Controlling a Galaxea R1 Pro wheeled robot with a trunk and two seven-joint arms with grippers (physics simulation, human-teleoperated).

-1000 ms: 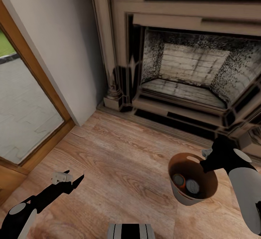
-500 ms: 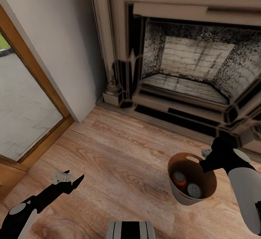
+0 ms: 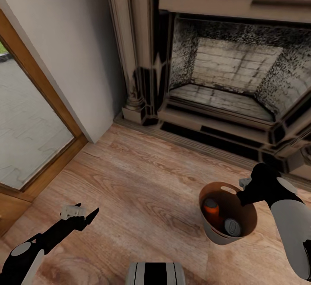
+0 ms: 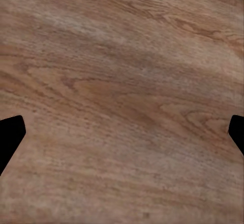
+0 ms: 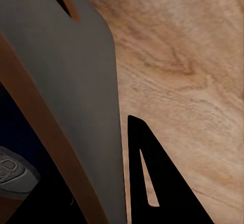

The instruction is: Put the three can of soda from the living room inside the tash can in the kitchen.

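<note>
Low at the lower right of the head view, a round tapered trash can (image 3: 216, 229), grey metal outside and tan-brown inside with an oval handle hole, is held by its rim in the closed right gripper (image 3: 242, 190); an orange soda can (image 3: 211, 207) and a dark, silver-topped can (image 3: 232, 227) are seen inside. At the lower left, the left gripper (image 3: 82, 215) is held out over the grained pale wood floor (image 3: 142, 190) with its jaws spread and nothing between them, and a brick-lined fireplace (image 3: 224, 77) is set at the upper right.

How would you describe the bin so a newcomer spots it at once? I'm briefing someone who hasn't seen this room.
Start at the big brick-lined fireplace, then drop to the pale wood floor in front of it. There the right end effector grips the rim of a small round grey metal bin, brown inside, with an orange can and a silver-topped can in it.
</note>
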